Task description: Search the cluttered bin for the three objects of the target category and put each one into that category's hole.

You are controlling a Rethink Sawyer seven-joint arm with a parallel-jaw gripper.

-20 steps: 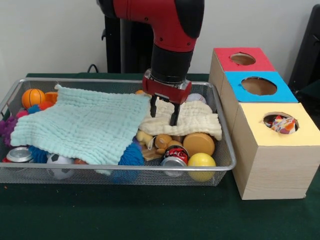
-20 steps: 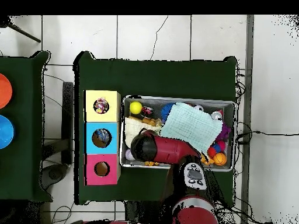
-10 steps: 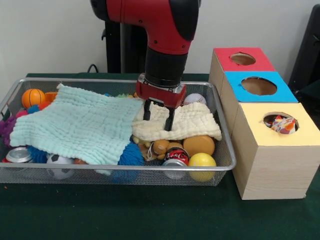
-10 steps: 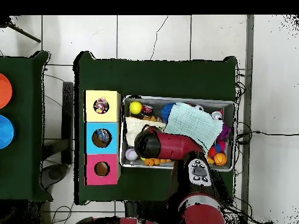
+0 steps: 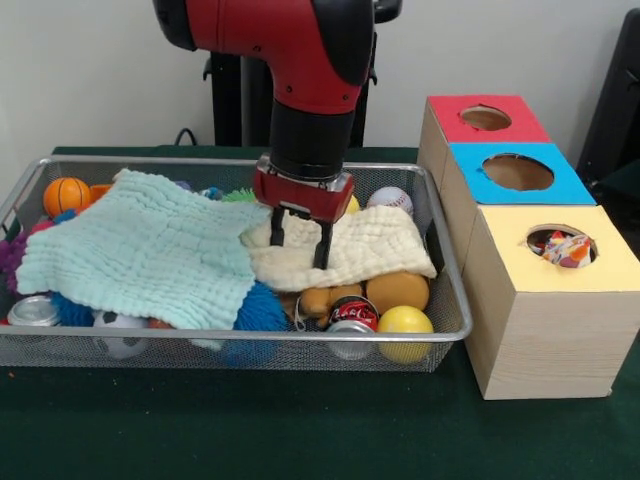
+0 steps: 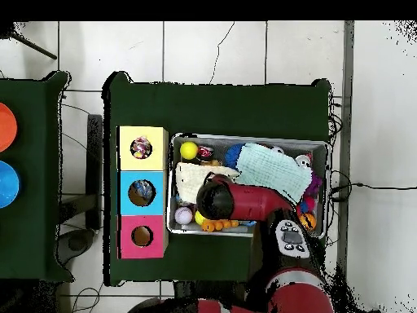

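the red and black arm (image 5: pixel 300 60) reaches straight down into the wire mesh bin (image 5: pixel 430 330). its gripper (image 5: pixel 298 242) has two black fingers spread a little apart, tips pressed on the cream muslin cloth (image 5: pixel 370 250) beside the mint green cloth (image 5: pixel 140 255); whether they pinch it i cannot tell.

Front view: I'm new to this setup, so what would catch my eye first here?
The big red arm comes down mid-picture, its open gripper over a cream cloth in the wire bin. A mint-green cloth covers the bin's left half. At right stand three boxes topped red, blue and yellow.
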